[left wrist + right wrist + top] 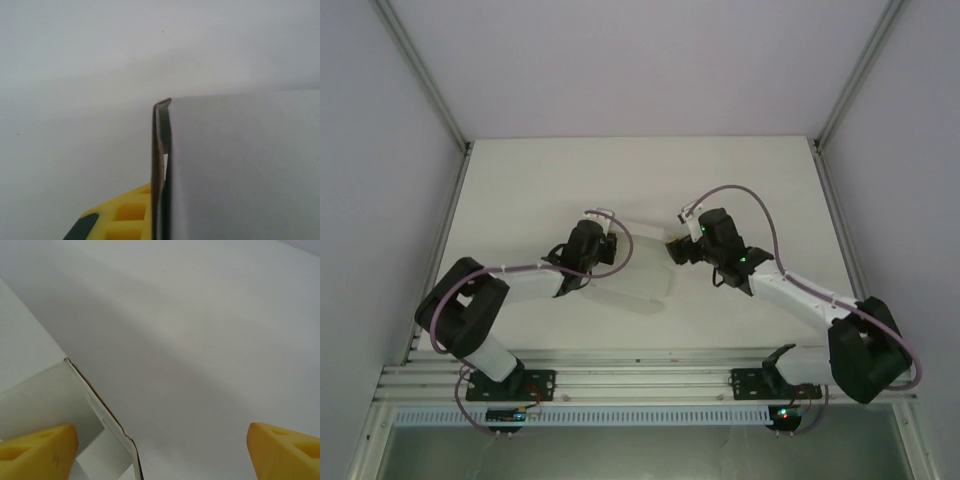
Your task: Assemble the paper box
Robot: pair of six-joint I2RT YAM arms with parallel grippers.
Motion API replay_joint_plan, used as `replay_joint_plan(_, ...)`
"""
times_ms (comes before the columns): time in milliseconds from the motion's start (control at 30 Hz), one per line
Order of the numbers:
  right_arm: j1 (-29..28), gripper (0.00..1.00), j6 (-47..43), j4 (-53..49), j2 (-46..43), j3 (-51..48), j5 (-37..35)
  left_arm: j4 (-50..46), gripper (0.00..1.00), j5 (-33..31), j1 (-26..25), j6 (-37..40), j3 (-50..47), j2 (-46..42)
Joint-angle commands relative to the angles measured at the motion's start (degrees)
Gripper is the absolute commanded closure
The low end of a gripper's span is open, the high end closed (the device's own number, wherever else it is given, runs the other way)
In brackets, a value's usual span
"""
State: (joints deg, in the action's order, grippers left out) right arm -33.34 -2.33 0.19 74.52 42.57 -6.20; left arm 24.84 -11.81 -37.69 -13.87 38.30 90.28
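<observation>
On the left of the top view, the left arm [485, 315] reaches in from its base on the aluminium rail [640, 380], a lilac cable [445, 300] looping along it, and the left gripper [604, 250] meets the left side of the paper box [642, 268]. The box is white and sits near the middle of the white table [540, 180], between the two grippers. In the left wrist view a yellow finger [125, 217] presses against an upright card edge, so the jaws are clamped on the box, and the white panel hides the other finger. On the right, the right gripper [673, 250] is just beside the box's right edge. Its wrist view shows the two yellow fingertips [37, 452] spread wide, gripping nothing, with a card edge of the box rising between them near the left one
</observation>
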Motion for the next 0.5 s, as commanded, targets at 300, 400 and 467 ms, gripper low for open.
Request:
replay_joint_plan(300,0.1,0.09,11.2,36.9,5.6,-5.9,7.4,0.0,1.0,6.6,-1.1,-4.9,-0.2,-2.2)
replay_joint_plan(400,-0.4,0.07,13.0,35.1,4.3,-6.5,4.9,-0.1,1.0,5.8,-1.2,-7.3,-0.1,-2.7)
replay_joint_plan(467,-0.6,0.06,13.1,30.9,2.1,-7.5,2.0,-1.4,1.0,3.9,-1.1,-8.7,0.5,-3.4)
